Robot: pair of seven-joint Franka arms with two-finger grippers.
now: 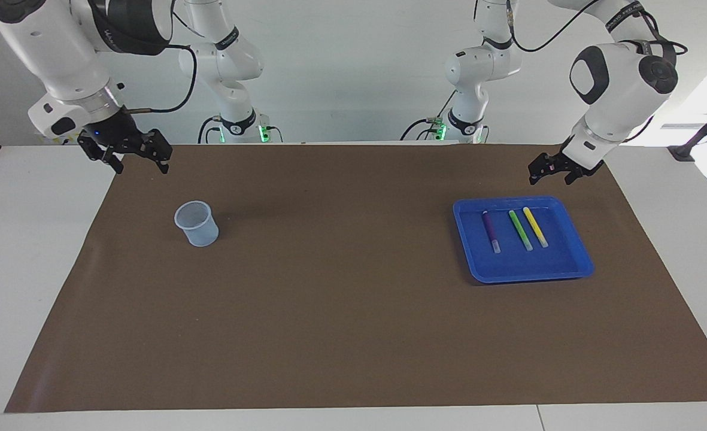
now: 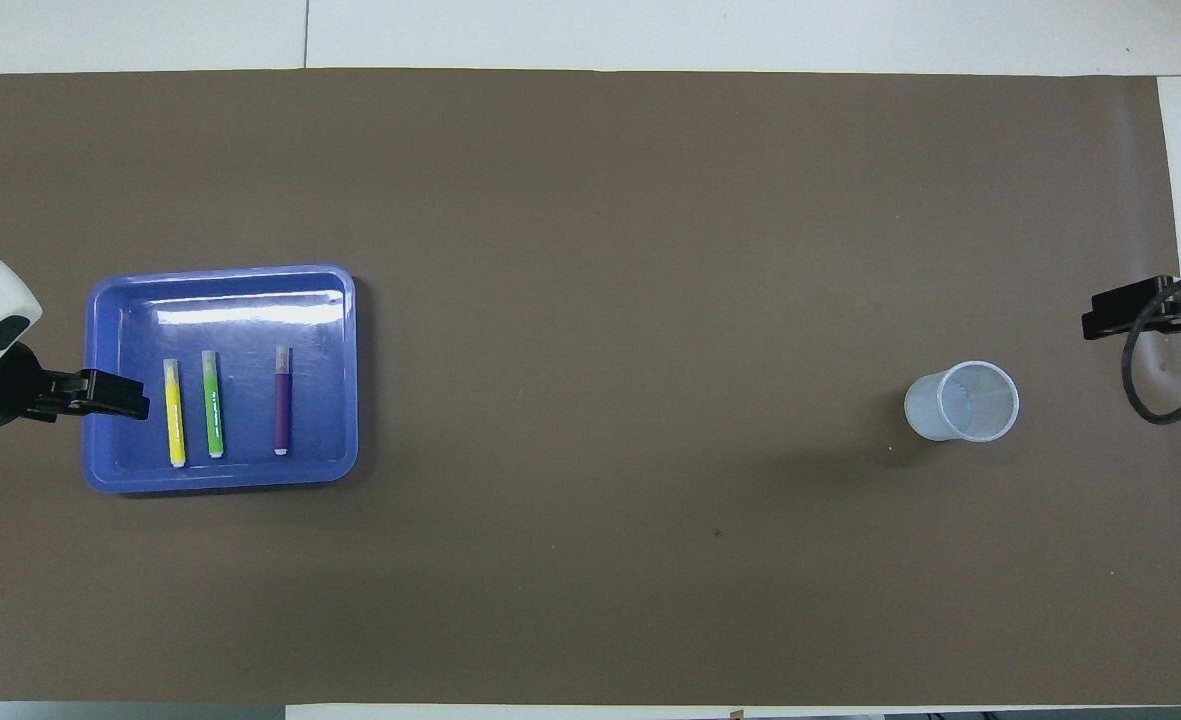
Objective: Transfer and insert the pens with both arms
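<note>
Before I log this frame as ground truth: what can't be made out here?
- Right claw, overhead view: cut off by the picture's edge, only its tip shows.
- Left claw, overhead view: seen from above over the tray rim, so its height is unreadable.
- Print on the green pen, both views: too small.
- Cup bottom, facing view: hidden by its own wall.
</note>
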